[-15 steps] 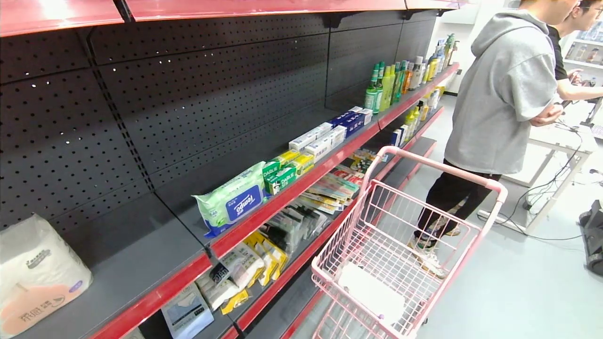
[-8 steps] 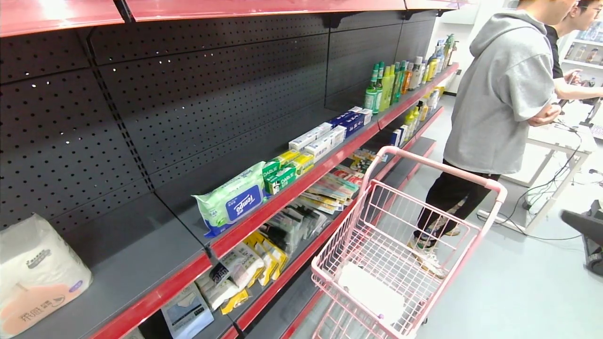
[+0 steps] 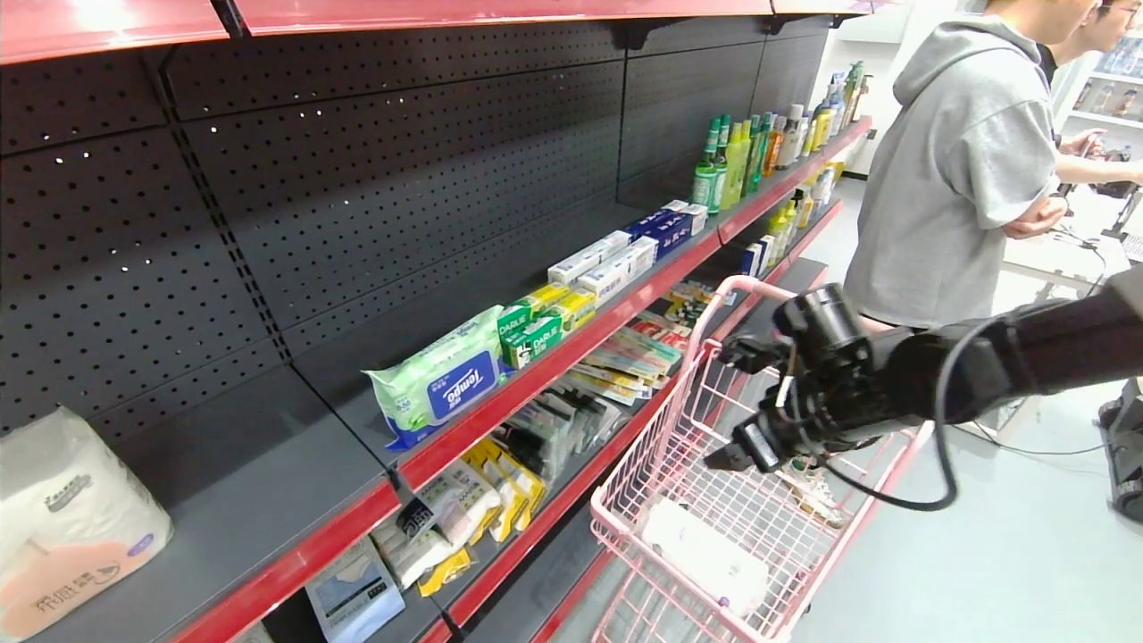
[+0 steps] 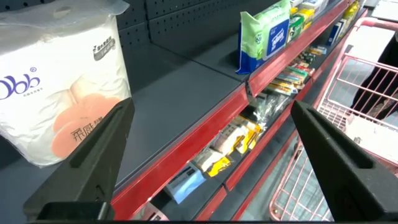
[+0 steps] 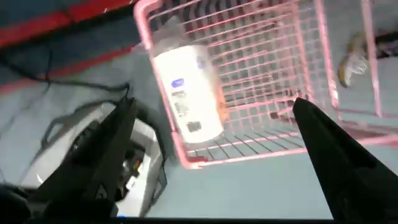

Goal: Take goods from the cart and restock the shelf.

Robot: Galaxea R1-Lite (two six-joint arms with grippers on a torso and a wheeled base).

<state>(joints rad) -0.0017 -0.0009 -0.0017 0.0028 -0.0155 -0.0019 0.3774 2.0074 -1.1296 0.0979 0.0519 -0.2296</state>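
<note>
White pack (image 3: 705,558) lay flat on the floor of the cart (image 3: 644,438), at six o'clock from my right hand (image 3: 728,406), which hung above it with fingers apart and empty. I judged it light, soft and slick in its film, best pinched gently across its narrow middle, lest it crumple or slide.

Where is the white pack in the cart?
In the head view, the white pack lies on the pink cart's floor, lower right, below the right gripper.
</note>
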